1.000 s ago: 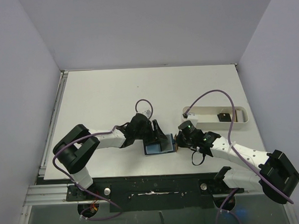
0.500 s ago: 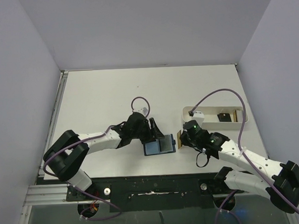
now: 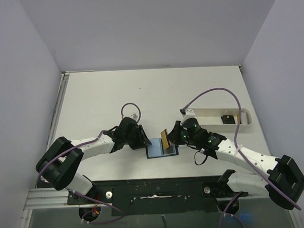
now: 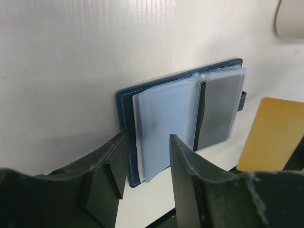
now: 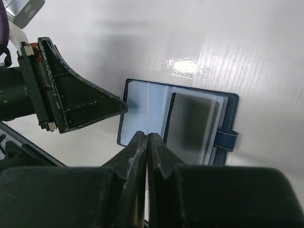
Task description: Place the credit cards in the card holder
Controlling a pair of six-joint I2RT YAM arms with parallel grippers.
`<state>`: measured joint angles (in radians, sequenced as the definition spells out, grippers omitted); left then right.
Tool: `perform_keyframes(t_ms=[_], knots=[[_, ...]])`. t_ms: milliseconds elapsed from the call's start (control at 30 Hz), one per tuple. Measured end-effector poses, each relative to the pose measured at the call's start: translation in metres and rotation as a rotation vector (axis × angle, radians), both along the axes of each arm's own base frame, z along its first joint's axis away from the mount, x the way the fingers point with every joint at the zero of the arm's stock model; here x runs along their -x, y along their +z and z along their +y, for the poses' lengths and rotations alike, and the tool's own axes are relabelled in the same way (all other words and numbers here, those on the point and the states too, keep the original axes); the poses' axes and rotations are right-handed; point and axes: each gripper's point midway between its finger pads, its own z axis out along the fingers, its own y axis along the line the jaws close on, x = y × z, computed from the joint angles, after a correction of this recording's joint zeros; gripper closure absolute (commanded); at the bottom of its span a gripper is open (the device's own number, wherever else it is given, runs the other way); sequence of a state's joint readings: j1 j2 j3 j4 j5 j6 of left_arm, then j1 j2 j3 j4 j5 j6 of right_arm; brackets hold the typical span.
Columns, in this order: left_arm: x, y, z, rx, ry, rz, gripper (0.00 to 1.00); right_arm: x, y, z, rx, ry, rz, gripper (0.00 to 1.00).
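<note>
Left wrist, tan card (image 4: 273, 135) on end, slightly tilted

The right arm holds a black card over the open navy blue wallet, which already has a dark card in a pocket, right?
Not quite: the thin flat card in the right arm's jaws is tan, not black, as the left wrist view shows. It is over the open navy blue folding wallet, which has a dark grey card in a pocket.

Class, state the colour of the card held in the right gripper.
The card is tan-gold, seen best in the left wrist view.
</note>
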<state>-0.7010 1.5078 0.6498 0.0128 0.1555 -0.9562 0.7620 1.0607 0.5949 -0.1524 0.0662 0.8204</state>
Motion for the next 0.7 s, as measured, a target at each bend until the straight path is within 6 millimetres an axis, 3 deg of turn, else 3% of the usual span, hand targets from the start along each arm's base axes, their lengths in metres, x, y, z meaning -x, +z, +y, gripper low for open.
perform_keyframes(t_ms=[333,700], knots=[[0.004,-0.006,0.007,-0.039,-0.029,0.003,0.71,-0.002,-0.024,0.016,-0.014,0.076,0.057,1.00],[0.004,-0.011,0.008,-0.049,-0.034,0.012,0.79,-0.001,-0.052,0.005,-0.034,0.070,0.114,1.00]])
